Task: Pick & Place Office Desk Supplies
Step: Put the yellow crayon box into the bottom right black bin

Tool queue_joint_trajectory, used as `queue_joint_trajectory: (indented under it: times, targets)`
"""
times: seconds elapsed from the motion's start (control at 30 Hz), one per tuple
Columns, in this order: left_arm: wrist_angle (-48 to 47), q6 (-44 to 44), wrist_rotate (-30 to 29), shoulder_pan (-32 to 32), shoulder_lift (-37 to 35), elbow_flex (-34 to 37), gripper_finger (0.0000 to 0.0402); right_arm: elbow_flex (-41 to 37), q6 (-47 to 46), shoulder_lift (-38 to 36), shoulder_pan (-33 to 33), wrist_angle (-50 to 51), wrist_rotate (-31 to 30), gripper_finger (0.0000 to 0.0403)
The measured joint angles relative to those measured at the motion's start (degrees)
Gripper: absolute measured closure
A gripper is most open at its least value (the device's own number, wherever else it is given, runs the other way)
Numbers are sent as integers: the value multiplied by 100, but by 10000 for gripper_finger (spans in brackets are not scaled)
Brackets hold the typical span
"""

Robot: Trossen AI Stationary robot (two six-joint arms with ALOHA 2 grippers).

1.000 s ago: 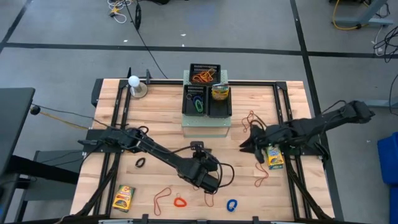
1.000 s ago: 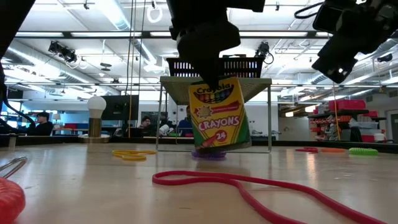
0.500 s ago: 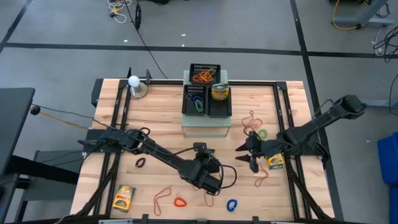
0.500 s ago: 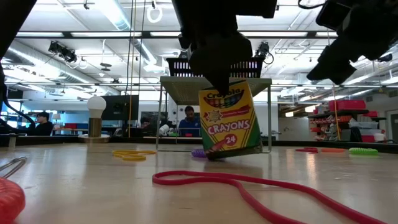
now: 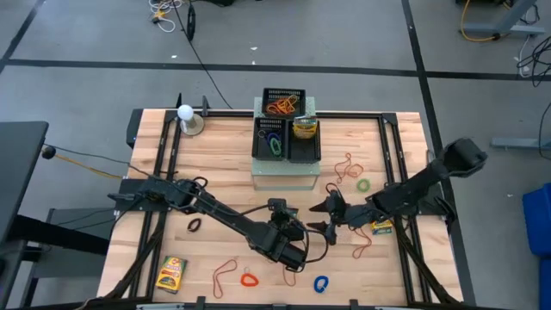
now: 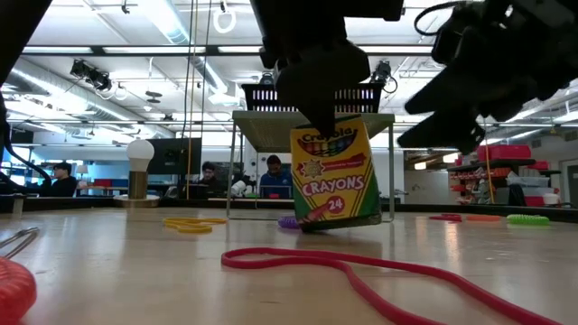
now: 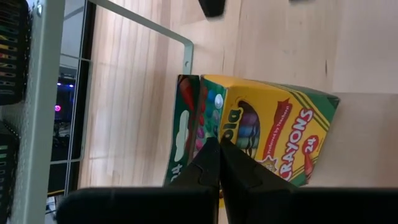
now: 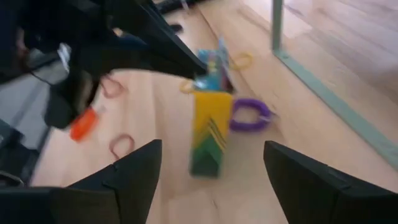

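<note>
A yellow-green crayon box (image 6: 336, 176) hangs under my left gripper (image 6: 318, 116), near the table's middle; that gripper is shut on its top. The right wrist view shows the box (image 8: 210, 134) beside a purple loop (image 8: 249, 115). My right gripper (image 5: 325, 215) is open, just right of the box, its fingers (image 8: 134, 180) spread wide and short of it. A second crayon box (image 5: 380, 226) lies under the right arm and a third (image 5: 172, 274) at the near left. My left gripper pinches the crayon box's top edge (image 7: 214, 134) between its two shut fingers. The fingers slant down onto it from above. The box stays nearly upright, slightly tilted, and its bottom (image 6: 339, 224) seems to hang a little above the table.
Black mesh trays (image 5: 284, 129) stand on a pale-green box at the far middle. Red (image 5: 249, 279), blue (image 5: 320, 282), black (image 5: 195, 226) and green (image 5: 362, 184) loops and orange rubber bands (image 5: 225, 274) are scattered. A red band (image 6: 361, 271) lies near the front edge.
My right gripper has swung toward the table's left and down toward the held crayon box, and its fingers have opened wide. The crayon box under my left gripper has come down a little and hangs straighter than before.
</note>
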State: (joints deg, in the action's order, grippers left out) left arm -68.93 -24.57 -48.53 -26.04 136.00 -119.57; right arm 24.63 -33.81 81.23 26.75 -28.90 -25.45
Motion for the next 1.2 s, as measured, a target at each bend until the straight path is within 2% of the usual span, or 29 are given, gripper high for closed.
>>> queue_joint_trajectory:
  times: [0.1, 0.27, 0.4, 0.7, 1.0, 1.2]
  targets:
    - [2, 15, 1, -10, 0, 0, 399, -68, 4, 485, -77, -863, 60, 113]
    - [14, -69, 0, -23, 0, 0, 399, -71, -48, 1208, -218, -1764, 270, 114]
    - [17, -95, 1, -22, 0, 2, 399, -69, -118, 1616, -361, -2259, 498, 134]
    - [144, -120, -7, -22, 2, 9, 399, -57, -10, 1740, -575, -2490, 644, 232]
    - [170, -376, 8, -25, 2, 9, 397, 132, 167, 1742, -724, -2440, 837, 274]
    - [205, -729, 300, -28, -26, 9, 356, 137, 345, 1743, -733, -2366, 843, 300]
